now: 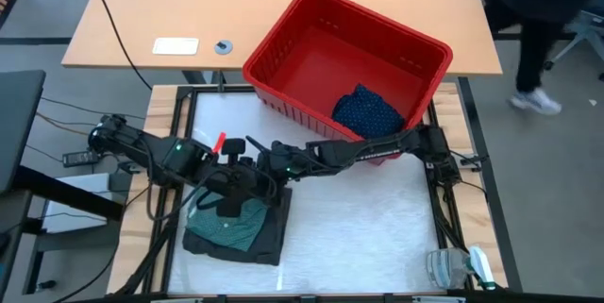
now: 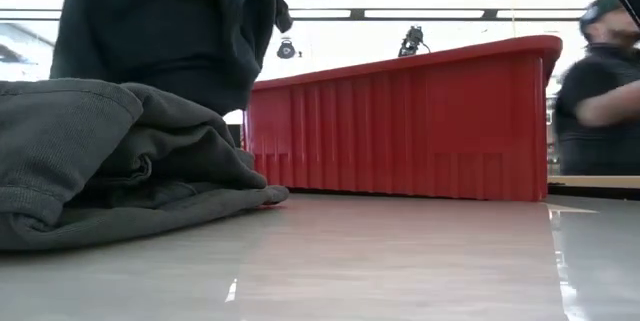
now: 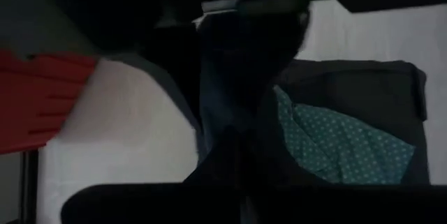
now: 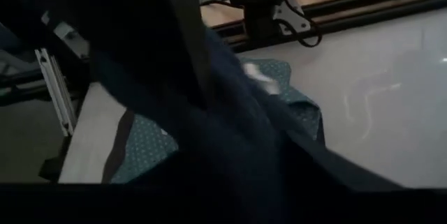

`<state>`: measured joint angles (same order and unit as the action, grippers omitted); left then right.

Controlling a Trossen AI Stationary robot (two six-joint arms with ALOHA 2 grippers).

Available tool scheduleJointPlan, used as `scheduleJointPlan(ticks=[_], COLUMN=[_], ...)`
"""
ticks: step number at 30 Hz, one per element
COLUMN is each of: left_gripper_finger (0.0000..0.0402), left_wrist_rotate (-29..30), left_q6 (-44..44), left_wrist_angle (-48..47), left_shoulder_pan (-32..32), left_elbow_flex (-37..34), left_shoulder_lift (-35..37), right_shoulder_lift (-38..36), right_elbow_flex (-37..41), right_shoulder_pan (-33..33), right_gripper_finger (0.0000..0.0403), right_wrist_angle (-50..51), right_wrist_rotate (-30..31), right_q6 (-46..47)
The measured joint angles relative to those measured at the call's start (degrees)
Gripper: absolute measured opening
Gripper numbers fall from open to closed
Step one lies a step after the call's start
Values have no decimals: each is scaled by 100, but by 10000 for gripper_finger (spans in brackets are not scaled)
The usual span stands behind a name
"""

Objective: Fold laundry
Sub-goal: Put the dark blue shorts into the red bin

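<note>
1. Both your arms meet over the folded stack at the table's (image 1: 377, 237) front-left corner, with a plain dark garment (image 2: 170, 31) hanging between them, lifted clear of the pile.
2. Your left gripper (image 1: 229, 173) is clenched tight on that dark cloth; you can see the fabric draping right past it in the left wrist view.
3. Your right gripper (image 1: 267, 163) sits just beside the left one, buried in the same cloth, and I cannot tell whether it is pinching or letting go.
4. My call: get a firm hold with the right gripper, then let go with the left.
5. Below, the charcoal grey piece (image 2: 110, 156) looks thick, ribbed and rumpled at its edge; the teal-green dotted shirt (image 1: 231, 223) lies on it, thin and soft.
6. A navy dotted piece (image 1: 370, 114) waits crumpled in the rigid, slatted red basket (image 1: 283, 43) at the table's back edge.
</note>
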<state>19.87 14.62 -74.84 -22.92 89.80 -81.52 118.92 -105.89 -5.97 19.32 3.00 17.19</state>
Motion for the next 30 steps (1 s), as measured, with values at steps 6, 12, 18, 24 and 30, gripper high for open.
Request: scheduleJointPlan(ticks=[6, 12, 18, 24, 30], left_gripper_finger=[13, 68, 95, 97, 89], left_wrist_rotate=[15, 178, 705, 824, 986], left_q6=[211, 475, 711, 740, 737], left_wrist_angle=[-171, -283, -159, 510, 1008], left_shoulder_pan=[0, 150, 586, 990, 1594], left_elbow_flex=[4, 8, 0, -504, -1256], left_shoulder_lift=[17, 555, 1398, 1952, 2046], right_shoulder_lift=[-17, -331, -1135, -1877, -2132], right_elbow_flex=[-7, -2, 2, -4, -9], right_shoulder_pan=[4, 138, 660, 1576, 2767], right_gripper_finger=[22, 21, 21, 21, 21], right_wrist_angle=[170, 961, 1181, 965, 722], right_wrist_rotate=[-364, -44, 149, 96, 389], right_q6=[230, 676, 438, -102, -643])
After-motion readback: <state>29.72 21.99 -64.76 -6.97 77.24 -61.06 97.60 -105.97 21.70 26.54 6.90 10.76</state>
